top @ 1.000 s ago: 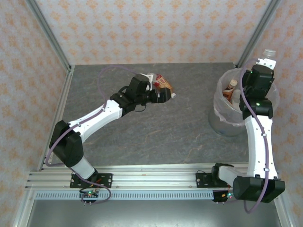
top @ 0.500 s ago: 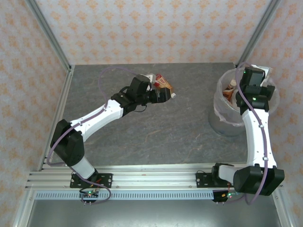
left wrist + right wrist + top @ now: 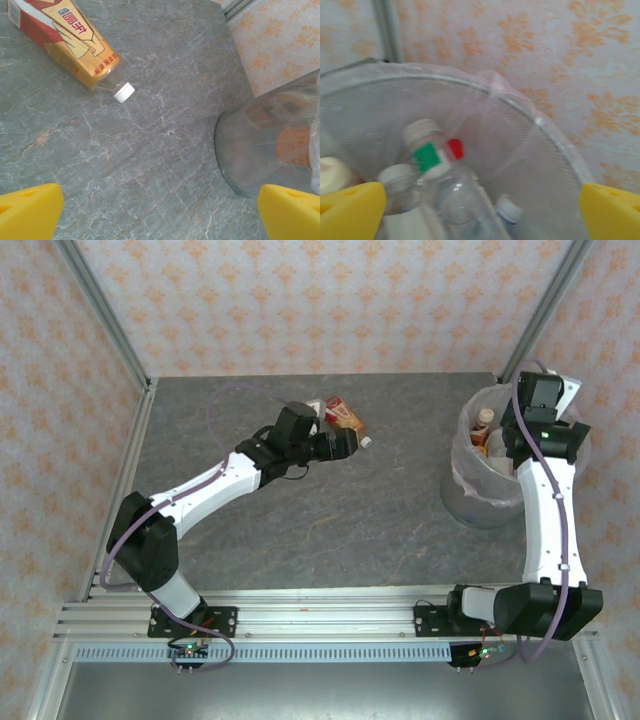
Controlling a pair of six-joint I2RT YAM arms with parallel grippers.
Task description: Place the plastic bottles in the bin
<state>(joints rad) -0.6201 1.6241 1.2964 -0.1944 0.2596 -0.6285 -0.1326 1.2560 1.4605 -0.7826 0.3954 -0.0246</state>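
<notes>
Bottles (image 3: pixel 447 200) sit inside the bin (image 3: pixel 480 505) at the frame's right, right tool (image 3: pixel 481 210) spread empty above them; an orange-labelled bottle (image 3: pixel 65 35) lies on the desk (image 3: pixel 300 530), upper centre, left tool (image 3: pixel 160 212) apart nearby.

Red Chinese characters on a cream patch of the orange-labelled bottle (image 3: pixel 70 37), well apart from the bin (image 3: pixel 250 150), beyond my reading, fine print at its label's white end too small, bottles inside the bin (image 3: pixel 455 200), no lettering I can make out.
</notes>
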